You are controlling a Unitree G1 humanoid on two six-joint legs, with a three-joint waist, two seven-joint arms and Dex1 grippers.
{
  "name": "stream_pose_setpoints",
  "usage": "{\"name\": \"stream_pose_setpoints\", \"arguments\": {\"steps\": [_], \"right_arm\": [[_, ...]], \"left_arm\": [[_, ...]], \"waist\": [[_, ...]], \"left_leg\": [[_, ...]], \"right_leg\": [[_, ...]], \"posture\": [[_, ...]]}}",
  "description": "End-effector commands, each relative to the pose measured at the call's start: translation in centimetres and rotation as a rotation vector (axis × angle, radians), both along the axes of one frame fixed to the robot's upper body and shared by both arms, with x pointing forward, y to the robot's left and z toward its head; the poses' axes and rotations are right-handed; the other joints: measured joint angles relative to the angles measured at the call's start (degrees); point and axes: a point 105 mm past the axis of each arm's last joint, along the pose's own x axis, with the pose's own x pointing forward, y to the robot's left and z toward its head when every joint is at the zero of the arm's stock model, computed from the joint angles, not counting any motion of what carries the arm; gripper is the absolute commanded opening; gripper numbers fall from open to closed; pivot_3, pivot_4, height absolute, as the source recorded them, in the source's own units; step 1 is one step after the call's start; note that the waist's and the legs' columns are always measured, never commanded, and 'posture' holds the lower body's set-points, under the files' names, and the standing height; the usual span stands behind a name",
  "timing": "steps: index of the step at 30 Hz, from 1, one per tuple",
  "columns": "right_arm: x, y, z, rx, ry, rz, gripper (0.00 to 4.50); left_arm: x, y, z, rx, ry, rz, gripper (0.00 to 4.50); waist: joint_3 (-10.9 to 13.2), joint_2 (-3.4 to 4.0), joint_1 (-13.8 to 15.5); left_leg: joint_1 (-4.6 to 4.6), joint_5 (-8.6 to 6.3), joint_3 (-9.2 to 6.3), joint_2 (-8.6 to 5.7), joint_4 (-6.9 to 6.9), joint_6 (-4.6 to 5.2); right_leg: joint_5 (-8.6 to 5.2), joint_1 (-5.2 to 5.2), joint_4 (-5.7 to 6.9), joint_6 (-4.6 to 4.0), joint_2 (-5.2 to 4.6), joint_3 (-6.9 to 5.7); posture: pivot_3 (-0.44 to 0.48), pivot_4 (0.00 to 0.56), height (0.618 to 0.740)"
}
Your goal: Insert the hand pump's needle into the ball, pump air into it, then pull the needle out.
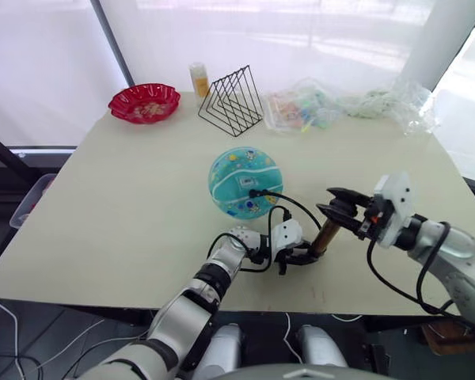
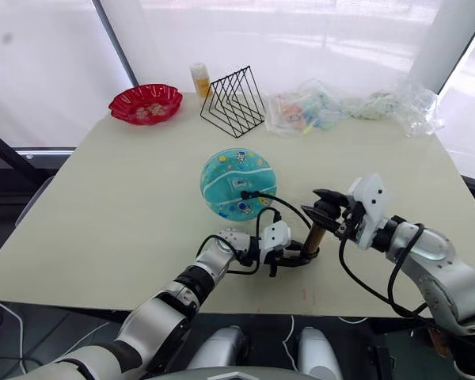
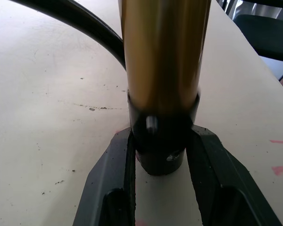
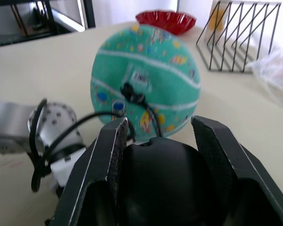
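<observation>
Red dish [image 1: 144,103] holds small, indistinct bits.

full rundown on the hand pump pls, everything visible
The hand pump is a small gold-bronze metal-looking cylinder with black end caps, standing tilted near the table's front edge. The left pincer grips its black bottom cap, one finger on each side; the right pincer closes around the black handle on top. A thin black hose arcs from the pump to the teal ball, its end fitting seated by the white label patch. The needle itself can't be seen.
</observation>
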Motion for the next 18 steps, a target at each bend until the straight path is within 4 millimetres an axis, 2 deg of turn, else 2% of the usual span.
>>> {"name": "stream_pose_setpoints", "arguments": {"steps": [1,9,13,18], "right_arm": [[0.1,-0.9,1.0,-0.016,0.001,-0.011,1.67],[-0.8,-0.6,9.8,0.054,-0.163,0.073,1.67],[-1.9,-1.4,14.9,0.068,-0.244,0.092,1.67],[-2.9,-1.9,17.9,0.068,-0.295,0.086,1.67]], "left_arm": [[-2.5,1.4,-4.1,0.153,0.118,-0.056,1.04],[-2.6,1.4,-4.1,0.154,0.117,-0.061,1.04],[-2.7,1.5,-4.2,0.156,0.117,-0.066,1.04],[-2.7,1.5,-4.2,0.158,0.115,-0.069,1.04]], "waist": [[0.0,0.02,0.1],[0.7,0.69,0.7],[1.0,0.91,1.1],[1.0,0.89,1.1]], "left_leg": [[-0.02,0.0,-0.04,0.0,-0.01,0.0],[-0.27,0.01,-0.08,-0.07,0.01,0.0],[-0.48,0.01,-0.14,-0.1,0.03,0.0],[-0.96,0.02,-0.19,-0.1,0.07,-0.01]], "right_leg": [[0.0,0.0,-0.01,0.0,0.0,-0.03],[0.01,-0.14,-0.03,-0.01,-0.05,-0.06],[0.01,-0.31,-0.05,-0.01,-0.08,-0.11],[0.03,-0.73,-0.04,-0.03,-0.11,-0.15]], "posture": [[0.0,0.15,0.74],[0.0,0.15,0.74],[0.0,0.15,0.74],[0.0,0.15,0.74]]}}
